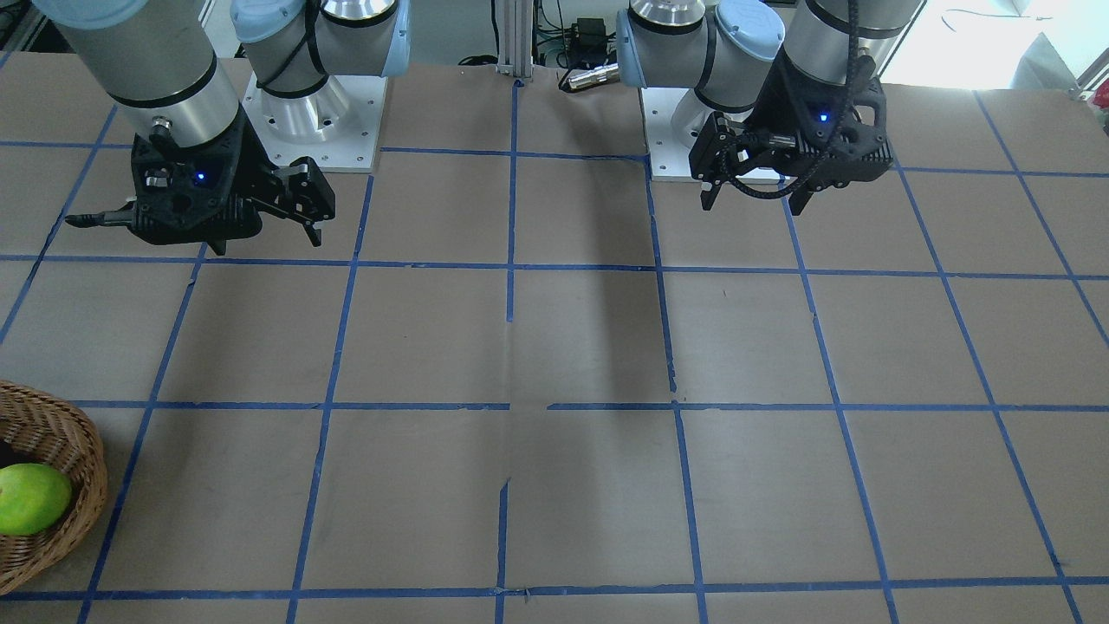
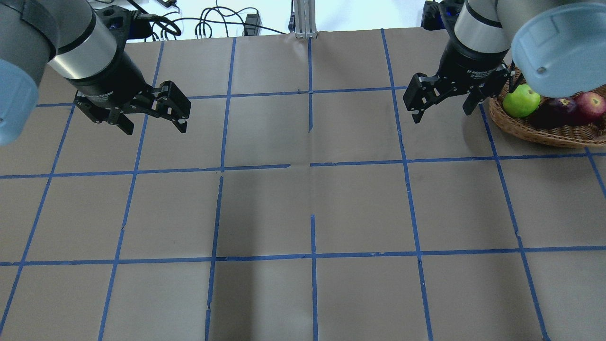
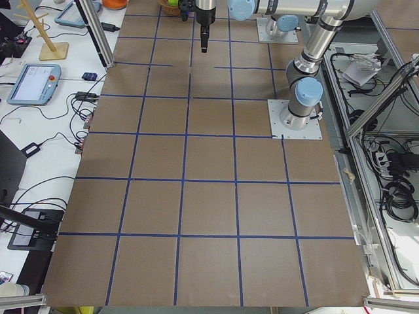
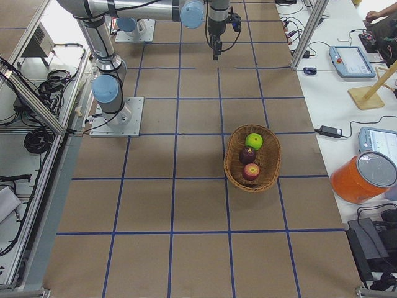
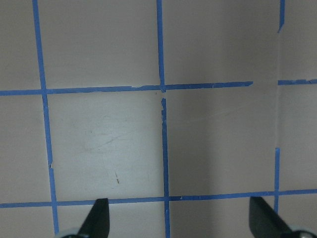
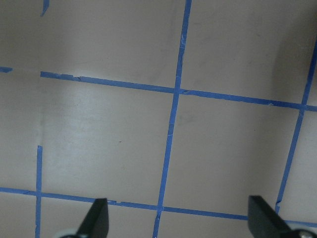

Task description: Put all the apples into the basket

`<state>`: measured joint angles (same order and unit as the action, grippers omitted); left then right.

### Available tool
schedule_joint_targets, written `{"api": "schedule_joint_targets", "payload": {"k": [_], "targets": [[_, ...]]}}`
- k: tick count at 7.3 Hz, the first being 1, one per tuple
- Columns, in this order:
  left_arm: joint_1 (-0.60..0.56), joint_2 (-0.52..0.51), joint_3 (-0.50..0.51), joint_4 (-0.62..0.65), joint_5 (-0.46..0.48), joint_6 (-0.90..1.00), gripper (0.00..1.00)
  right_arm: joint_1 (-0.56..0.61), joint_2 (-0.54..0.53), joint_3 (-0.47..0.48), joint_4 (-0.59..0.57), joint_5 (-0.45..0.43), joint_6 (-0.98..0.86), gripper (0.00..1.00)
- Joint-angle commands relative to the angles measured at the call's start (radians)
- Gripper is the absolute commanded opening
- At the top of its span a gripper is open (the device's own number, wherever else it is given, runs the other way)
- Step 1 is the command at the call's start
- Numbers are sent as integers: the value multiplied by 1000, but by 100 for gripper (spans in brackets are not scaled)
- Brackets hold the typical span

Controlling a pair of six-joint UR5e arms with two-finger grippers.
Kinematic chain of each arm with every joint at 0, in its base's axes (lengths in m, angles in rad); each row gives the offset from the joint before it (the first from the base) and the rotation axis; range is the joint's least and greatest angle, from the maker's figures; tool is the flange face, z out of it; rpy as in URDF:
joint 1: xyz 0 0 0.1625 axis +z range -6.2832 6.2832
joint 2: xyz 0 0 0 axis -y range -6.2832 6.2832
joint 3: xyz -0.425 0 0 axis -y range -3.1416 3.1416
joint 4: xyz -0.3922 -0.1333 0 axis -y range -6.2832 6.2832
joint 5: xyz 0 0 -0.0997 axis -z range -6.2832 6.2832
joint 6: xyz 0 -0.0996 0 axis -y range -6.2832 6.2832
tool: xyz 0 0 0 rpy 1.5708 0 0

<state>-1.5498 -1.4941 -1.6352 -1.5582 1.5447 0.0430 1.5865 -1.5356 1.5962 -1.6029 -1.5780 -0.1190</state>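
The wicker basket (image 2: 544, 136) stands at the table's right side and holds three apples: a lime green apple (image 2: 521, 100), a dark maroon apple (image 2: 559, 107) and a red apple (image 2: 592, 102). From the left side they lie in a row in the basket (image 4: 231, 166): green apple (image 4: 253, 141), maroon apple (image 4: 247, 155), red apple (image 4: 251, 171). My right gripper (image 2: 442, 115) hangs open and empty above the table, just left of the basket. Far over on the left, my left gripper (image 2: 155, 128) is open and empty too. Both wrist views show only bare table between the fingertips.
The brown table top (image 2: 312, 203) is marked into squares by blue tape. Both arm bases (image 1: 312, 121) sit at the robot's edge of the table. Cables, tablets and an orange container (image 4: 363, 177) lie on the benches beyond the table's ends.
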Motion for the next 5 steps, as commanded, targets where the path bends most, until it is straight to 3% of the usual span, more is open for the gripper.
{"api": "schedule_joint_targets", "payload": {"k": [1,5], "targets": [[1,0,0,0,0,0,100,12,0,-4,1,-17,16,100],[5,0,2,1,-5,0,100,3,2,-5,0,-8,22,100]]}}
